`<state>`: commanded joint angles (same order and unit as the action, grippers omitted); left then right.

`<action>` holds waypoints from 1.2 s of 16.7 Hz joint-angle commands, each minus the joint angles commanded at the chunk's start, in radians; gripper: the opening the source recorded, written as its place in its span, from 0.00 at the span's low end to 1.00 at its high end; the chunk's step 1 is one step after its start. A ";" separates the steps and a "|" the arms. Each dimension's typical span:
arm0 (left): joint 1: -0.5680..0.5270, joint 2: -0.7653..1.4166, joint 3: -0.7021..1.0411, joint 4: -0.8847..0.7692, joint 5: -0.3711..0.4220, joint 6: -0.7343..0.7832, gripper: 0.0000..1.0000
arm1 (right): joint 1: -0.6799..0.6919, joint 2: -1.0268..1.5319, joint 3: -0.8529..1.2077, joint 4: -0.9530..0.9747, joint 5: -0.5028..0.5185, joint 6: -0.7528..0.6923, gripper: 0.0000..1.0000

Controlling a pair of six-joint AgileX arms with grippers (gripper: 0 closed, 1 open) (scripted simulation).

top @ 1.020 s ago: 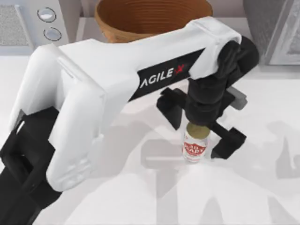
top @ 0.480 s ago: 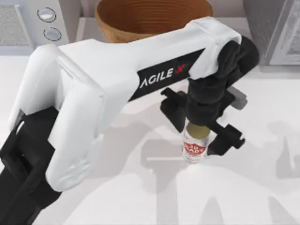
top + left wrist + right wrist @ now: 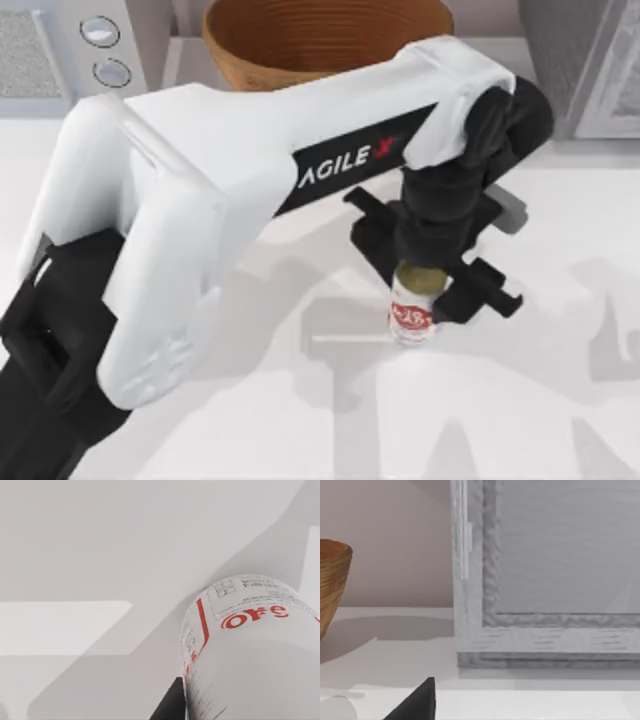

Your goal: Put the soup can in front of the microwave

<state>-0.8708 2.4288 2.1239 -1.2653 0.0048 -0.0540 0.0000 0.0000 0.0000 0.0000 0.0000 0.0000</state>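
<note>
Upright soup can [image 3: 413, 312] between the narrowed fingers of the left tool [image 3: 420, 275], mid-table

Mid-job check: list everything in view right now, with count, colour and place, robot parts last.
soup can: one, white-and-red label, gold lid, upright on the table near centre
microwave: one, pale grey-white, two silver dials, far left corner
basket: one, brown woven, far edge, middle
grey framed box: one, far right corner
table: one, white
left gripper: one, black, fingers on either side of the soup can
right gripper: one, black tip, near the grey framed box
</note>
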 joint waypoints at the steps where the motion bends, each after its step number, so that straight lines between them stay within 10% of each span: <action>1: 0.000 0.000 0.000 0.000 0.000 0.000 0.00 | 0.000 0.000 0.000 0.000 0.000 0.000 1.00; 20: 0.001 0.005 0.162 -0.159 0.000 0.002 0.00 | 0.000 0.000 0.000 0.000 0.000 0.000 1.00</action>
<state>-0.8695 2.4341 2.2864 -1.4242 0.0045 -0.0521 0.0000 0.0000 0.0000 0.0000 0.0000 0.0000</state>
